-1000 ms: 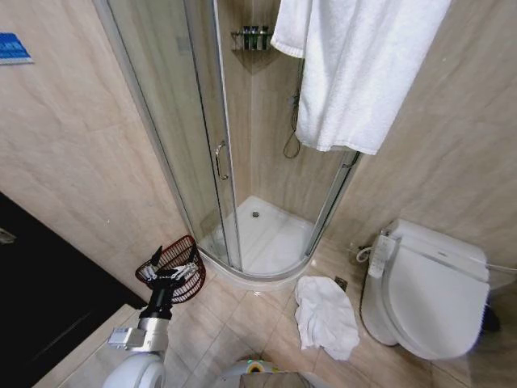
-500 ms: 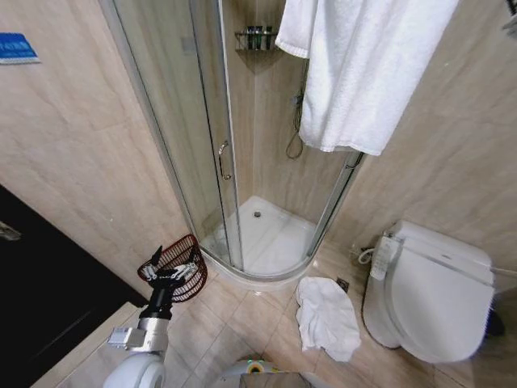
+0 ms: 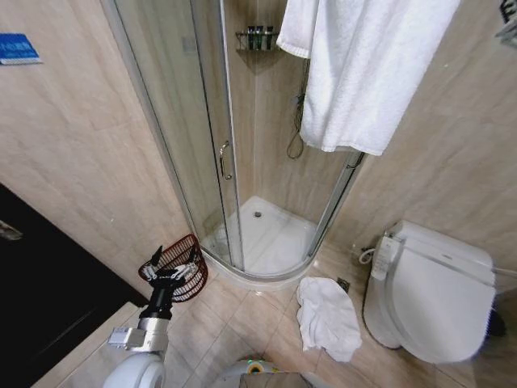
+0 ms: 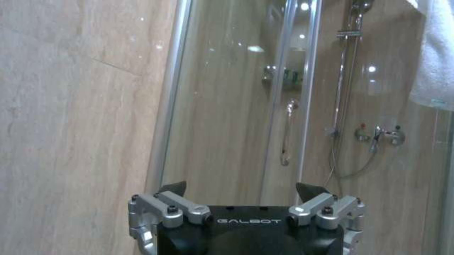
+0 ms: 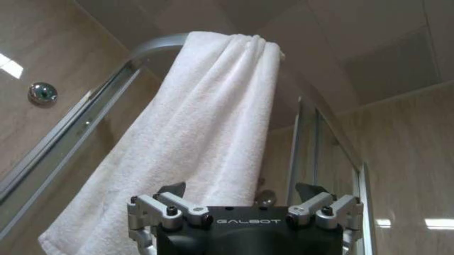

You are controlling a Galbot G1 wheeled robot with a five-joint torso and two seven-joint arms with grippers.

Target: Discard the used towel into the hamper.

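The used towel (image 3: 327, 317) lies in a crumpled white heap on the floor tiles between the shower base and the toilet. The hamper (image 3: 179, 265), a small round dark reddish-brown wire basket, stands on the floor at the left, against the wall beside the shower. My left gripper (image 3: 172, 272) is held out low in front of the hamper's rim; in its wrist view the left gripper (image 4: 243, 189) is open and holds nothing. My right gripper (image 5: 243, 189) is also open and empty, pointing up at a hanging towel.
A large white towel (image 3: 363, 65) hangs over the top rail of the curved glass shower enclosure (image 3: 226, 162). A white toilet (image 3: 432, 291) stands at the right, close to the floor towel. A dark door stands at the left. Bare tiles lie between hamper and towel.
The head view has shifted slightly, so the whole picture sits a bit differently. The left arm, the hamper and the floor towel keep their places.
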